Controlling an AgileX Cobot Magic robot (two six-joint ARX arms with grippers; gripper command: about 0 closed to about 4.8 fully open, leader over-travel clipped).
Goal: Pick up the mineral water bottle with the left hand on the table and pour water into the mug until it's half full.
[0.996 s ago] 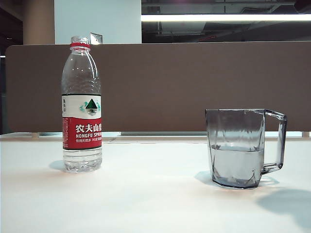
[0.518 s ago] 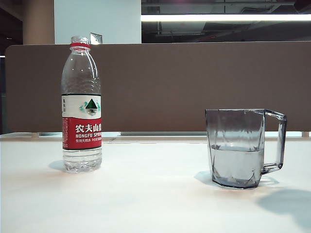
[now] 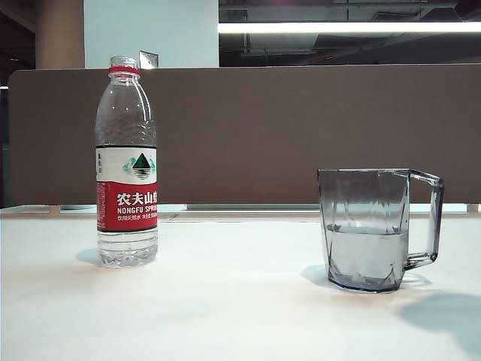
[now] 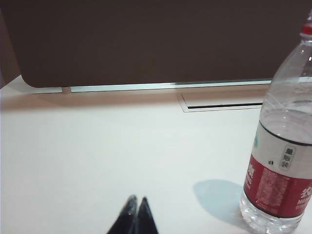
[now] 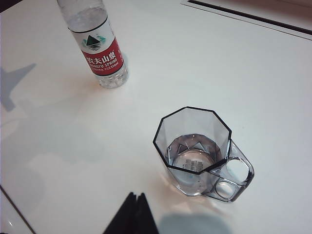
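Your mineral water bottle [image 3: 126, 162] stands upright on the worktop [image 3: 225, 316], well apart from the mug [image 3: 372, 229], cap off. It looks thin-walled, light and squashy, so take it around the label. Left pincer [image 4: 136, 204], tips together, sits near the bottle; right pincer [image 5: 135, 201], tips together, hangs near the mug.

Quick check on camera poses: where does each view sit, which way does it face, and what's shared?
Exterior view: low at table height, facing level; mineral water bottle left, mug right; no robot parts.
Left wrist view: low behind the shut left tool, facing the partition; bottle beside, apart.
Right wrist view: high above the shut right tool, looking down on the mug, bottle beyond.
Shared: all three see the bottle; exterior and right wrist see the mug.
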